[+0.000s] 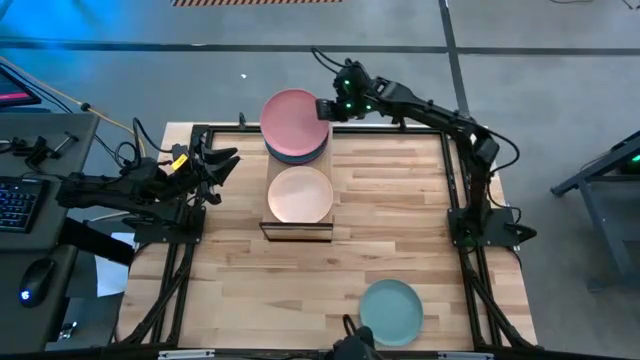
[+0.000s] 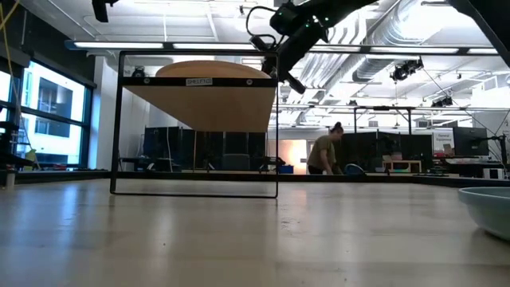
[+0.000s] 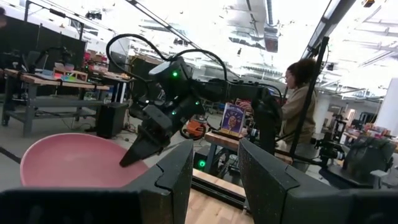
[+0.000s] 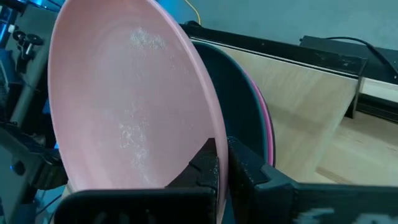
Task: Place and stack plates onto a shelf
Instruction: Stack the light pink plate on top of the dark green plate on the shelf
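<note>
Right gripper [image 1: 322, 108] clenched on pink plate [image 1: 293, 121] rim, over stack on shelf [image 1: 297, 228]; left gripper [image 1: 228, 160] released, nearby.

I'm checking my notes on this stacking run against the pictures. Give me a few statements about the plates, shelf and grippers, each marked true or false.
1. The right gripper is shut on the pink plate. True.
2. The cream plate lies on the shelf. True.
3. The light teal plate is on the shelf. False: it sits on the table, near its front edge.
4. The left gripper holds a plate. False: it is open and empty, at the table's left edge.
5. The pink plate tops a stack. True.
</note>
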Controlling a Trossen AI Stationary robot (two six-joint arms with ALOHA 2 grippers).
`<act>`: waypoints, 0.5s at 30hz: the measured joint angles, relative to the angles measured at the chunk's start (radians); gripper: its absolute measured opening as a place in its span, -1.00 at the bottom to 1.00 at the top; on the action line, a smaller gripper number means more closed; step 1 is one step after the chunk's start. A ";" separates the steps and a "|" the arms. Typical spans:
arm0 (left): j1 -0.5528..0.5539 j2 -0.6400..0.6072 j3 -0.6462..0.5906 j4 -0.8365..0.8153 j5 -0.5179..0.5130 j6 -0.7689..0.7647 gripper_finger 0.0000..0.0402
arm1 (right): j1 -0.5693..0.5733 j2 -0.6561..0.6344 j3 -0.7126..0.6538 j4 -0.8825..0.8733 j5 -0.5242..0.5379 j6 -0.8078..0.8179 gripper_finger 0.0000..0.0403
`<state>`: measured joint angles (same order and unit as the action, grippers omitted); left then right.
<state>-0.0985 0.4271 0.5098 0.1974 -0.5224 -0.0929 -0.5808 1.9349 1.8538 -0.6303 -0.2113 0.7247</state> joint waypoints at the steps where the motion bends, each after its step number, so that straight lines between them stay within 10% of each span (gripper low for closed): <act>1: 0.000 0.000 0.000 0.000 0.000 0.000 -0.42 | 0.000 0.001 0.000 0.000 -0.001 0.001 -1.00; 15: 0.000 0.000 0.000 0.000 0.000 0.000 -0.42 | 0.022 0.001 -0.004 -0.001 -0.029 -0.046 -0.94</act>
<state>-0.0985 0.4271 0.5098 0.1978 -0.5228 -0.0929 -0.5584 1.9362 1.8500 -0.6312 -0.2404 0.6792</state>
